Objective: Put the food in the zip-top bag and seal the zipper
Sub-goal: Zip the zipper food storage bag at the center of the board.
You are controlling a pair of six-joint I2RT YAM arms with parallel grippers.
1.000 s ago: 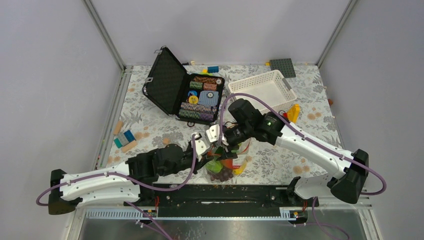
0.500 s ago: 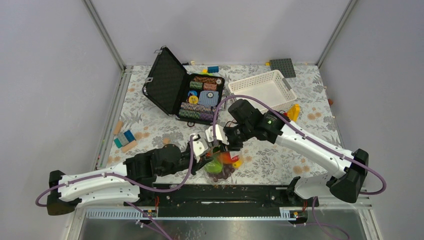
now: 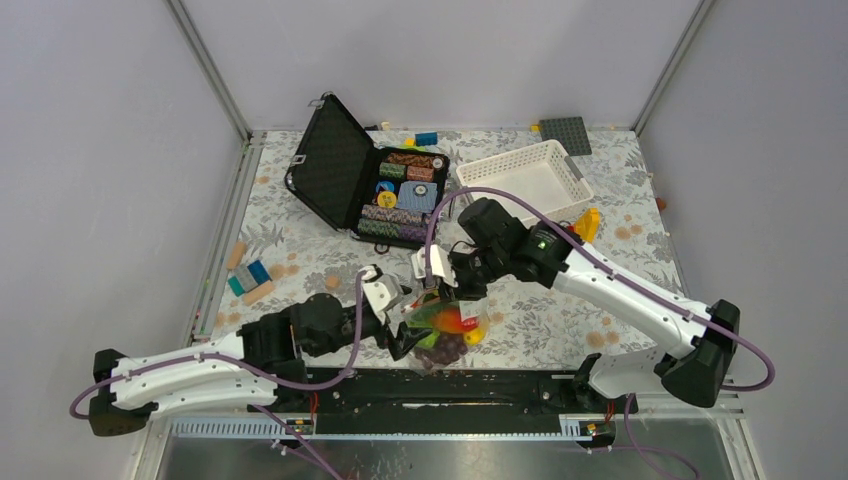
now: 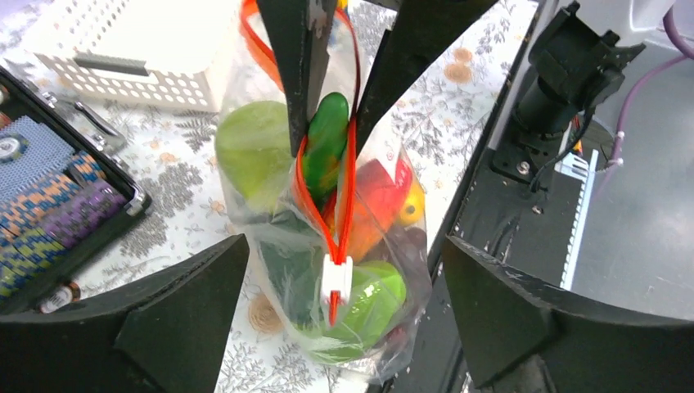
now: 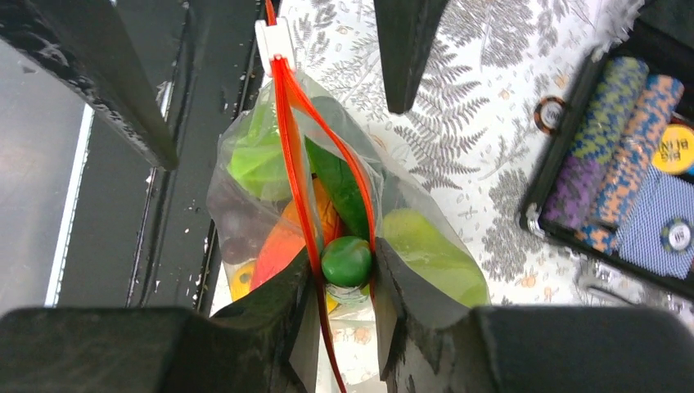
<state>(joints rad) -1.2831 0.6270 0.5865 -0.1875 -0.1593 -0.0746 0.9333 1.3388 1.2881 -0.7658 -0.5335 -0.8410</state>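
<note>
The clear zip-top bag hangs over the table's near edge, full of food: a green pear, a green cucumber, a red-orange mango, purple grapes. Its red zipper stands parted, with the white slider at the end nearest my left gripper. My right gripper is shut on the bag's mouth, pinching both strips with the cucumber's tip between them. My left gripper is wide open, one finger on each side of the bag's slider end, not touching it.
An open black case of chip stacks lies at the back, a white lattice basket to its right. Loose bricks sit at the left and right. The black base rail runs just under the bag.
My left gripper has opened, let go of the bag and drawn back to the left. My right gripper has closed on the bag's mouth and now holds it alone.
</note>
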